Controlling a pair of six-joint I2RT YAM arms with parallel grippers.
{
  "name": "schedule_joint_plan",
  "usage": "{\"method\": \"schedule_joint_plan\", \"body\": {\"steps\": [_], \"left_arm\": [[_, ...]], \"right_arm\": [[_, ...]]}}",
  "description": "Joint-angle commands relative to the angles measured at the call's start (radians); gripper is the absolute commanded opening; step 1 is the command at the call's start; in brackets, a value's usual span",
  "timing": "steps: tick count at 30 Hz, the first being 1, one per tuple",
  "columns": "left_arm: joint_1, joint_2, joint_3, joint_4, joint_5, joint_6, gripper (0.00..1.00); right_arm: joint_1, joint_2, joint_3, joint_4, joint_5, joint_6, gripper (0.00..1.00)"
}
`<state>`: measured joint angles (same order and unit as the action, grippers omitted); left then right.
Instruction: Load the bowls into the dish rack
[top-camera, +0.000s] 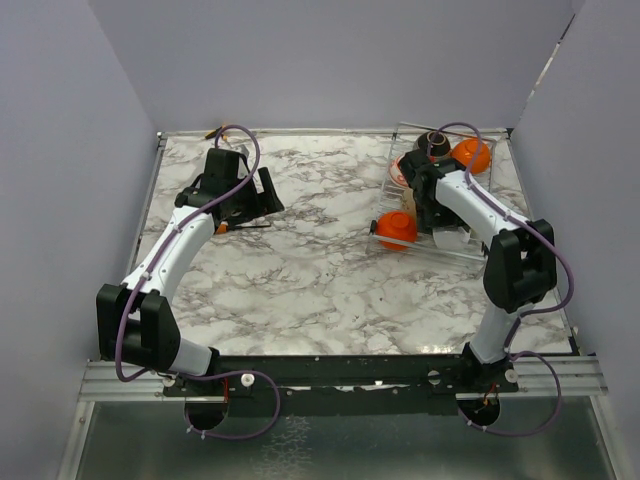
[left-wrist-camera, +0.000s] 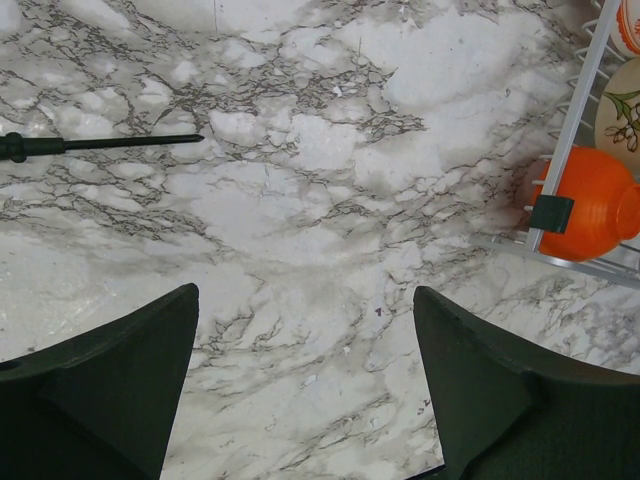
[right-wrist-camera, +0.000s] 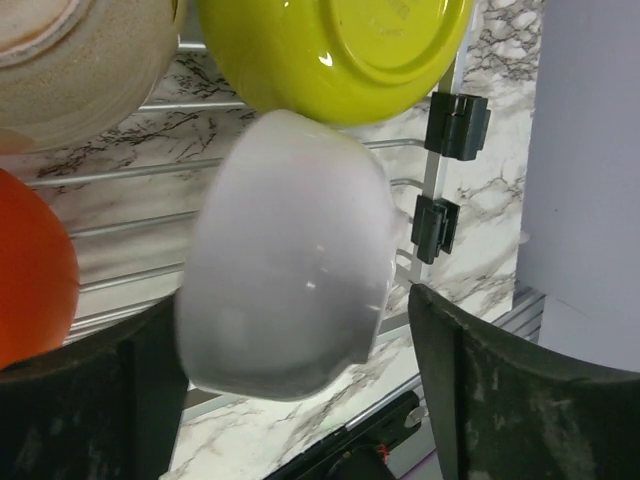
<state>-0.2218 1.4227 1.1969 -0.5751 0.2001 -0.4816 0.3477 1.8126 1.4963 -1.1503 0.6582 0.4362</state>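
Our right gripper (right-wrist-camera: 292, 310) stands open around a blurred white round bowl (right-wrist-camera: 285, 240) over the silver wire dish rack (right-wrist-camera: 110, 178); our left gripper (left-wrist-camera: 305, 300) gapes empty above the marbled table (left-wrist-camera: 300, 150).

The whole worktop (top-camera: 300, 290) is seen from high above its near side. It is looked down on closely from the left wrist, with the dish rack (left-wrist-camera: 552, 213) corner shared. A white bowl (right-wrist-camera: 290, 270) is seen very near from the right wrist.
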Motion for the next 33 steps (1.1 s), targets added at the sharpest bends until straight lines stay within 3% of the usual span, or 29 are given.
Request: {"method": "schedule_joint_plan", "body": {"steps": [1,7,20,25,33], "left_arm": [[0.008,-0.012,0.029,-0.016,-0.026,0.011,0.88],[0.008,0.002,0.028,-0.016,-0.027,0.01,0.88],[0.009,0.027,0.038,-0.016,-0.023,0.011,0.88],[0.009,0.033,0.043,-0.016,-0.015,0.009,0.88],[0.01,0.033,0.059,-0.022,0.045,0.0,0.88]], "right_arm": [[0.003,-0.019,-0.005,0.026,-0.052,-0.021,0.88],[0.003,-0.076,0.02,0.063,-0.128,-0.061,0.94],[0.002,-0.103,-0.008,0.084,-0.235,-0.056,0.92],[0.001,-0.101,-0.028,0.106,-0.241,-0.031,0.86],[0.001,-0.181,-0.065,0.139,-0.252,0.088,0.66]]}}
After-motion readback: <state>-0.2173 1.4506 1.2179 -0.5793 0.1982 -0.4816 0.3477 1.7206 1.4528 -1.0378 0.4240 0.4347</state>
